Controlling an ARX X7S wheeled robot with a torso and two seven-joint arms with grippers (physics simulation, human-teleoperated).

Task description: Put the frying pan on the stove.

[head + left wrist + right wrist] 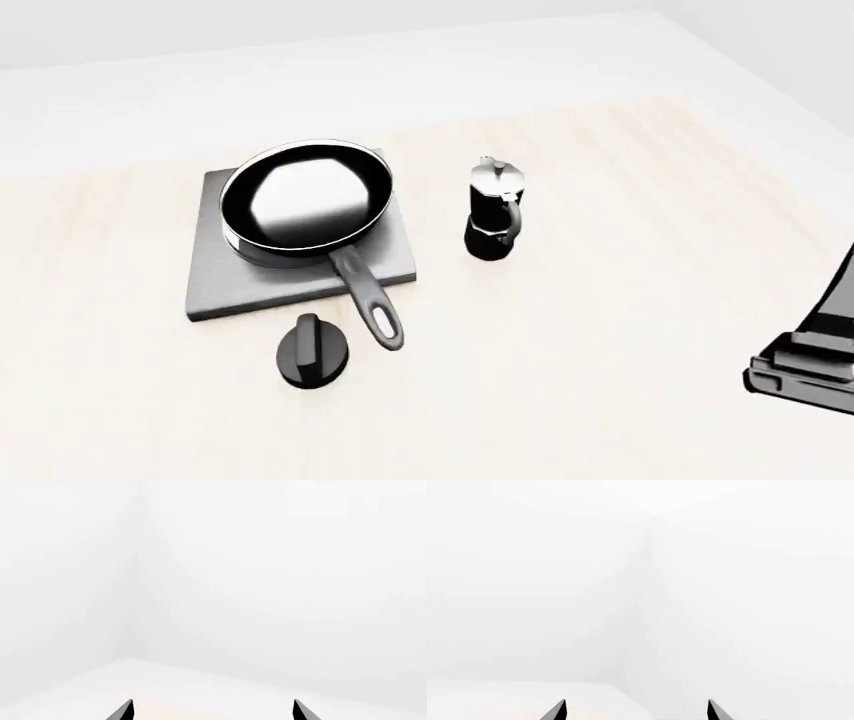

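In the head view the glossy black frying pan (308, 202) with a thin silver rim sits on the flat dark grey stove (227, 288). Its long handle (367, 300) reaches off the plate toward me, past the stove's near edge. My left gripper (212, 711) is open and empty, and its wrist view shows only white walls. My right gripper (636, 711) is open and empty, also facing white walls. Part of my right arm (811, 365) shows at the head view's right edge. Neither gripper is near the pan.
A small black round knob (312, 352) lies on the pale wooden table (601, 380) just in front of the stove, beside the handle's loop end. A black and silver moka pot (494, 210) stands to the right of the stove.
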